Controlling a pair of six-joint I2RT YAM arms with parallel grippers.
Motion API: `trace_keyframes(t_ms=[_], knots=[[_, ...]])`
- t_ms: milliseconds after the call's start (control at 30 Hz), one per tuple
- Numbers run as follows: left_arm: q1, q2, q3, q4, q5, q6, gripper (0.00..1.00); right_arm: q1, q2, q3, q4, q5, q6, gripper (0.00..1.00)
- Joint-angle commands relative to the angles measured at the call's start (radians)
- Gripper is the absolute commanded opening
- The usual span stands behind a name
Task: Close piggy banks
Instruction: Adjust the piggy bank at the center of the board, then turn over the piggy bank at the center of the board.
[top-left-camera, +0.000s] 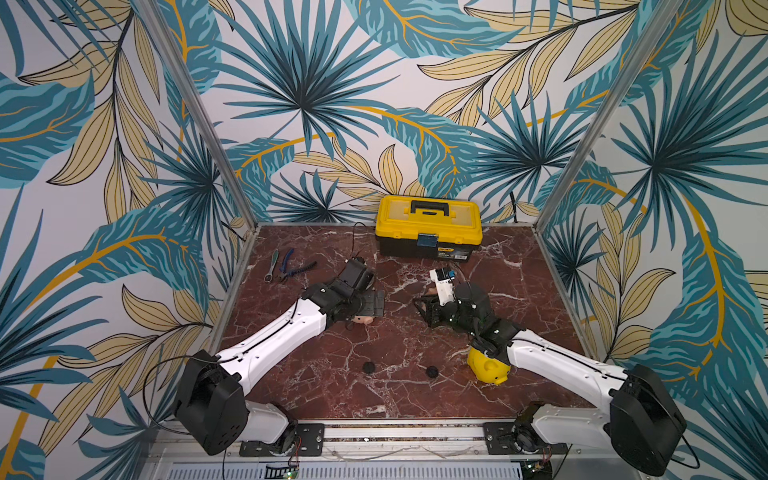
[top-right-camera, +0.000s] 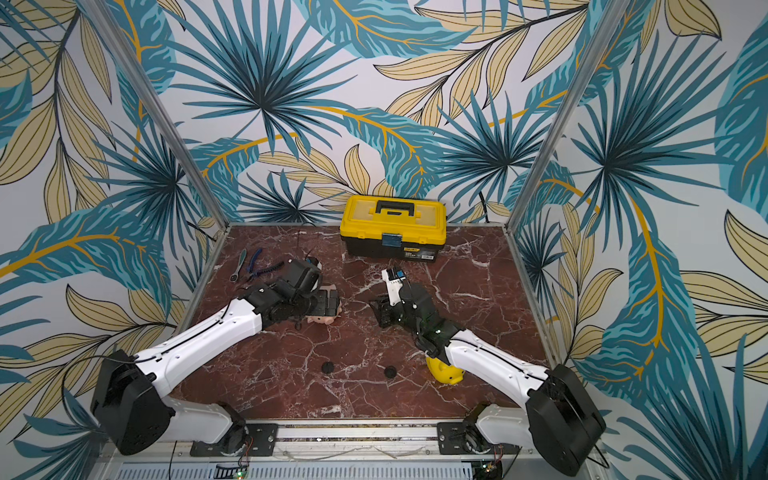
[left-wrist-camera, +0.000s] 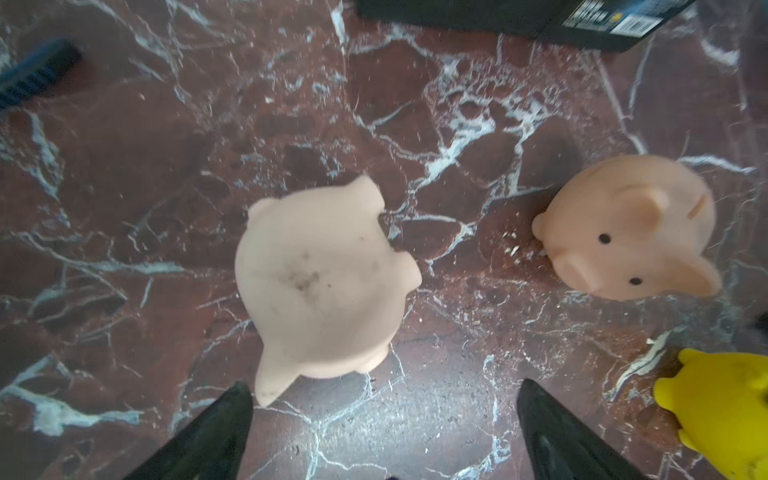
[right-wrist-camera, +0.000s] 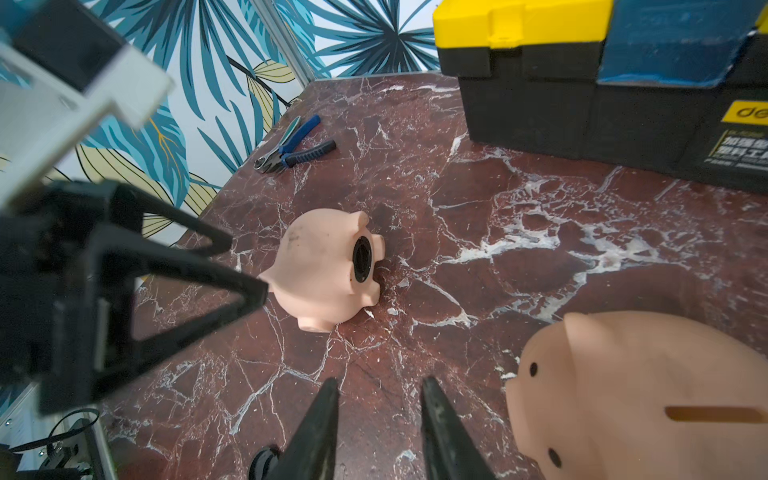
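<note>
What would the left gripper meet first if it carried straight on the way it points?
Probably the pale pink piggy bank, lying just ahead of the open left gripper. Depth is unclear, so it could reach the marble table beside it.

So I count three piggy banks, a pale pink one, a peach one and a yellow one, plus two black discs, one yellow toolbox, one pair of pliers and one wrench.

Pale pink plastic piggy bank lies sideways, belly hole exposed; peach-pink piggy bank stands upright nearby; yellow piggy bank sits apart.
</note>
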Motion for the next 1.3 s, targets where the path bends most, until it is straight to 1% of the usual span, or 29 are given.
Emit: trace_keyframes(t_ms=[0,100,267,400,500,933,1133,1267], knots=[[-0.028,0.017,-0.069,0.003,-0.077,-0.107,1.0,-0.008,-0.055,0.037,-0.151,0.065,-0.015,0.38],[-0.028,0.045,-0.106,0.044,-0.059,-0.127,0.98,-0.013,-0.097,0.056,-0.223,0.1,-0.013,0.38],[-0.021,0.098,-0.114,0.097,-0.082,-0.111,0.98,-0.017,-0.143,0.076,-0.307,0.14,-0.003,0.39],[0.018,0.142,-0.105,0.146,-0.078,-0.095,0.96,-0.022,-0.145,0.09,-0.343,0.161,0.015,0.39],[0.063,0.168,-0.1,0.191,-0.056,-0.081,0.92,-0.023,-0.145,0.09,-0.379,0.16,0.032,0.39],[0.172,0.327,0.011,0.29,-0.03,-0.001,0.87,-0.032,-0.164,0.09,-0.425,0.184,0.045,0.39],[0.209,0.397,0.084,0.302,-0.017,0.023,0.87,-0.041,-0.189,0.074,-0.445,0.204,0.044,0.39],[0.216,0.421,0.119,0.304,0.004,0.045,0.89,-0.054,-0.207,0.059,-0.447,0.211,0.047,0.39]])
